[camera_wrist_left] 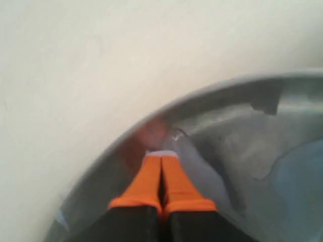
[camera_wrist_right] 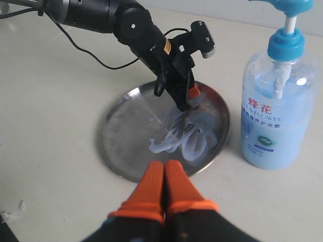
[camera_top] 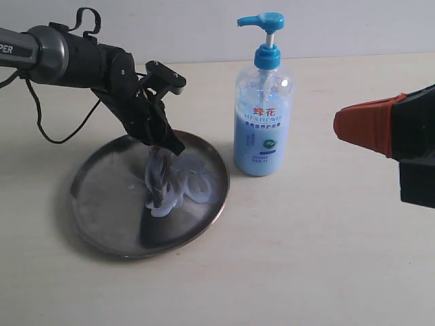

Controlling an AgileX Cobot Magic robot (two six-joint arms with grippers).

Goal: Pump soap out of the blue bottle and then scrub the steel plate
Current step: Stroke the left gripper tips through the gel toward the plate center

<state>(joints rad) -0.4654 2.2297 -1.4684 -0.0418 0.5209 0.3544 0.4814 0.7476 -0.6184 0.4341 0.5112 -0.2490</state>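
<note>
Slanting down from the left of the exterior view, the left arm [camera_top: 75,58] ends over the steel plate [camera_top: 95,224], its jaws closed tight and their tips set into the soap [camera_top: 192,187]. In the left wrist view the two orange fingers [camera_wrist_left: 145,184] lie pressed flat against each other. A small pale bit sits at their tips, and I cannot tell whether it is gel or something pinched there. The soap is a glossy, pale blue-white tangle of squiggles on the half of the plate nearer the blue bottle [camera_top: 263,125]. The plate lies flat on the pale surface [camera_top: 326,265], with a dark reflection of the arm in its bare steel. The bottle stands upright just beside the plate's rim, a narrow gap between them. It has red Chinese characters on its label, and its bright blue pump head [camera_top: 264,22] has the spout turned toward the plate's side. A black cable [camera_top: 51,136] loops under the left arm. The right arm [camera_top: 411,136] hangs at the right edge, well apart from the bottle. Its jaws are closed on nothing, with orange fingers [camera_wrist_right: 151,186] meeting along their length and pointing at the plate's rim.
</note>
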